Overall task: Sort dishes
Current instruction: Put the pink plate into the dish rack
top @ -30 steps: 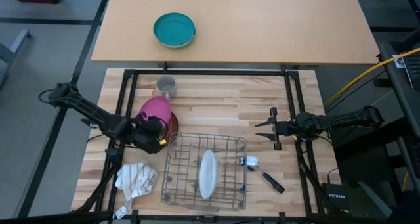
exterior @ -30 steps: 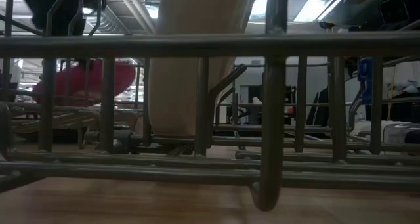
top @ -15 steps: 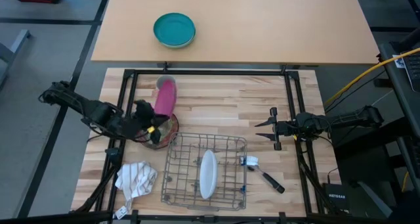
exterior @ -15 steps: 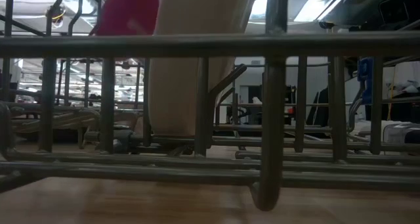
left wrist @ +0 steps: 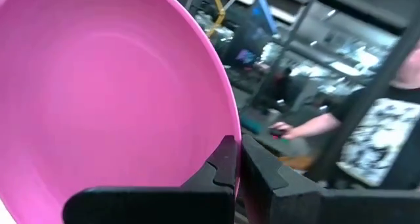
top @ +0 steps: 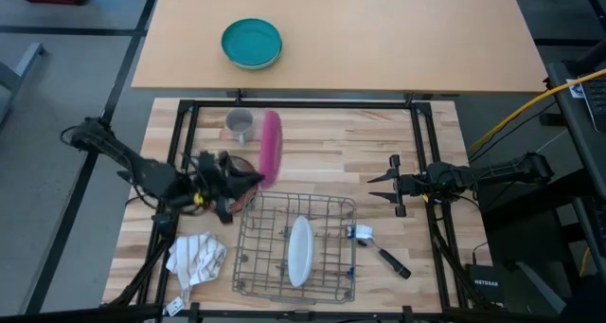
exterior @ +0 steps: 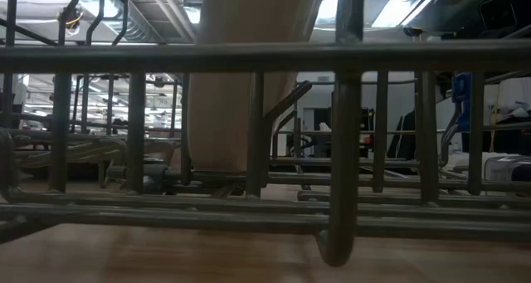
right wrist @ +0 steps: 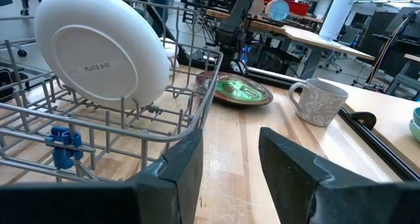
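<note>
My left gripper is shut on the magenta-pink plate, which it holds up on edge above the table, just behind the wire dish rack. The plate fills about the left half of the left wrist view. The white plate stands on its rim between the rack's wires and also shows in the right wrist view. The pale green plate lies on the dark red plate left of the rack, partly under my left gripper. My right gripper is open and empty, right of the rack. My left gripper pinches the pink plate's rim between its two fingers, one finger on the hollow inner face and one on the back. The fingers come level from the table's left side. The plate stands upright on edge, lifted clear of the stack and table.
A small grey mug stands behind the plate stack. A white cloth lies at the near left, a dish brush right of the rack. A teal bowl sits on the far table. A person shows beyond the table.
My left gripper has lifted the pink plate off the stack and carried it toward the table's right, turning it from a tilted lie to upright on edge. The plate has risen out of the low view. The green and dark red plates have stayed in place.
</note>
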